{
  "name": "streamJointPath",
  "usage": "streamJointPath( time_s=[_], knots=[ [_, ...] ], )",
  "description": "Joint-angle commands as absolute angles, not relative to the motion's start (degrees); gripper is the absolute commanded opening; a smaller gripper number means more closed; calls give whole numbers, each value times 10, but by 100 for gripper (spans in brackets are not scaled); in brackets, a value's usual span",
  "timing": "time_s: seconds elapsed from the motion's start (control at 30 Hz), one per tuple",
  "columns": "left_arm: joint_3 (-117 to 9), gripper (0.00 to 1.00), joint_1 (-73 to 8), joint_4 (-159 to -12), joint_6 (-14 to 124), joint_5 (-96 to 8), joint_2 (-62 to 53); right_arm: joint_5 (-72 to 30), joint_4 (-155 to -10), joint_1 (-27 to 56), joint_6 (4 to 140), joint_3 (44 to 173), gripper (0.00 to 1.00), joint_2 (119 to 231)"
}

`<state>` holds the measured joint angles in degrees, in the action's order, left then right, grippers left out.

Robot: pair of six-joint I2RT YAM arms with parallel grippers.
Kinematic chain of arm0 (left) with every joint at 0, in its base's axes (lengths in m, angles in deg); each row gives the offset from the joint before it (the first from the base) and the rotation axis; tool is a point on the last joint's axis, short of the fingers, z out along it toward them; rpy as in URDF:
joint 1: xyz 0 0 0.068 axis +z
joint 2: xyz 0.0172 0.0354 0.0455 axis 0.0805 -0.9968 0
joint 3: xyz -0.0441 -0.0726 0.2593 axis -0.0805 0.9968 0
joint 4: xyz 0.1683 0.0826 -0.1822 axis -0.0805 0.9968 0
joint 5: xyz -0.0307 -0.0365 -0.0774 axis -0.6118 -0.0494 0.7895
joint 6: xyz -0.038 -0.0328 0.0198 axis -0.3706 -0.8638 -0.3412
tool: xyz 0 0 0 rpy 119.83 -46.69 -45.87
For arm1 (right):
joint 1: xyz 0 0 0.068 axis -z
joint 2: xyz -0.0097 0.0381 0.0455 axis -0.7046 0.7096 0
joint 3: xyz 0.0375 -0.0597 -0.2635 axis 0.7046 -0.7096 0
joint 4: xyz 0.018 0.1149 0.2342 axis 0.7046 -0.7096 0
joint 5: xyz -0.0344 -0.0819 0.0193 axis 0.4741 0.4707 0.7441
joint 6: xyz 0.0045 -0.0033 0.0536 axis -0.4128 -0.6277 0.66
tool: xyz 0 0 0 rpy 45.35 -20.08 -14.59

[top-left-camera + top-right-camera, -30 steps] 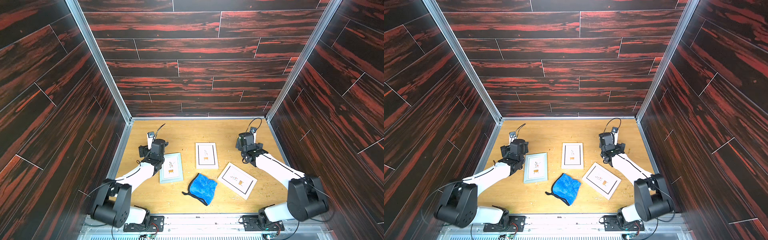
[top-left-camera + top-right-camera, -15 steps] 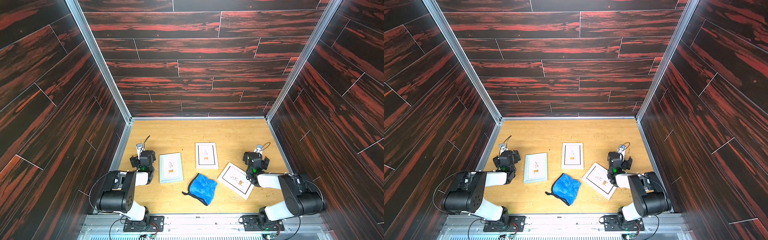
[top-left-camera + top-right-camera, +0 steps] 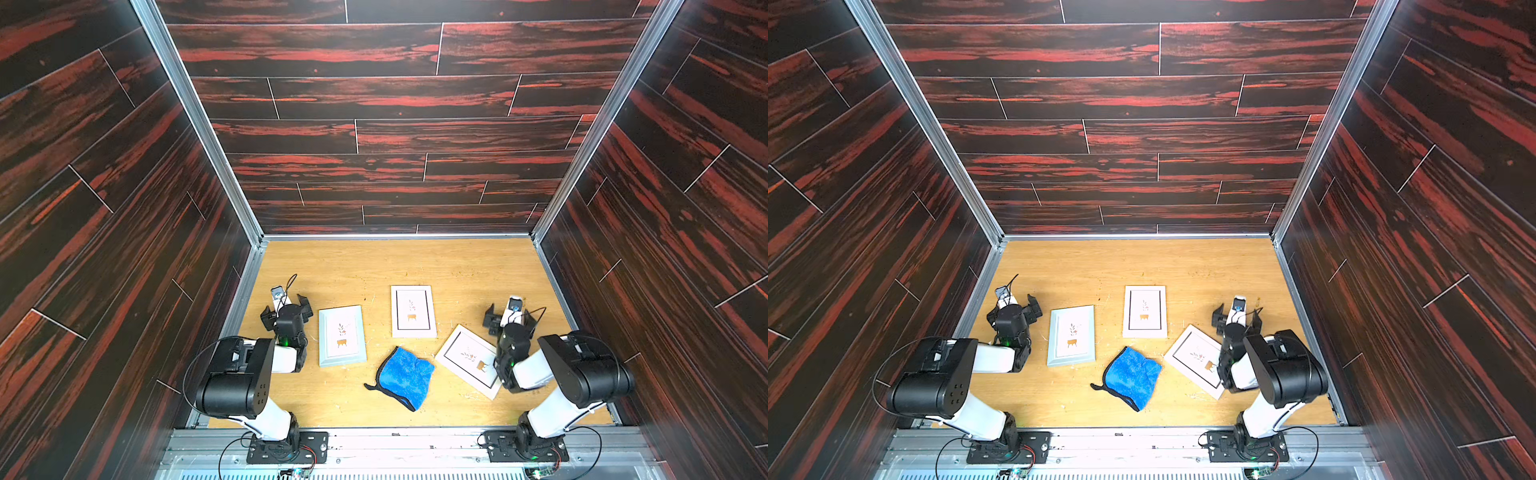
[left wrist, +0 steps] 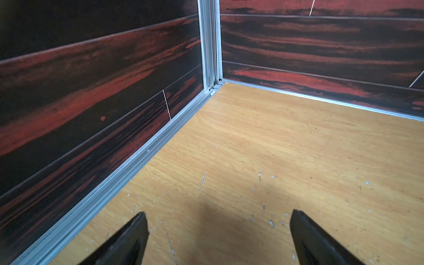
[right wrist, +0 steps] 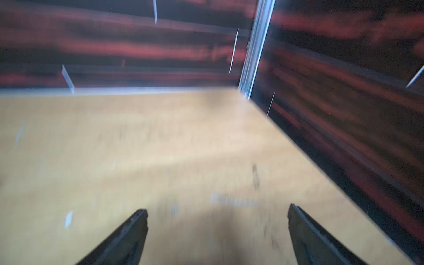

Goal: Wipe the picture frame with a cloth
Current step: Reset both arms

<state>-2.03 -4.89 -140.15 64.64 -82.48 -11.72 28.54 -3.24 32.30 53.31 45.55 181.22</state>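
Roughly mirrored, both arms sit folded back over their bases at the front edge of the counter (image 3: 374, 266), elbows raised and forearms reaching low toward the back wall. Starting at the left, the left arm (image 3: 237, 378) keeps close to the side rail, and the left claw (image 3: 286, 307) hangs just above bare wood with its fingers spread wide and nothing between them; the left wrist view shows the left claw (image 4: 218, 215) facing the rear corner. Just beside it lies a pale-blue frame (image 3: 342, 336), flat and nearly square to the walls. Further along, a white frame (image 3: 412, 311) lies flat a little deeper on the counter. In both top views the cloth (image 3: 405, 376) (image 3: 1133, 382) lies crumpled near the front centre, below the white frame, well apart from the left claw with the pale-blue frame between them. A tilted frame (image 3: 467, 359) lies just beside the cloth's right edge, separating it from the right arm (image 3: 582, 370), whose forearm overlaps that frame's near corner. The right claw (image 3: 510, 316) is likewise released and empty; its blurred wrist view shows the right claw (image 5: 218, 208) over bare wood.
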Motion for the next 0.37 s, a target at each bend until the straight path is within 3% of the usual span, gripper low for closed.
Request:
streamJointPath(
  time_s=[0.0,0.33],
  knots=[
    [-17,100,-46,-1417,647,-827,-118,316,32,314,508,459,98,1822],
    [-18,100,-46,-1419,647,-829,-119,324,-10,313,524,467,98,1812]
  ],
)
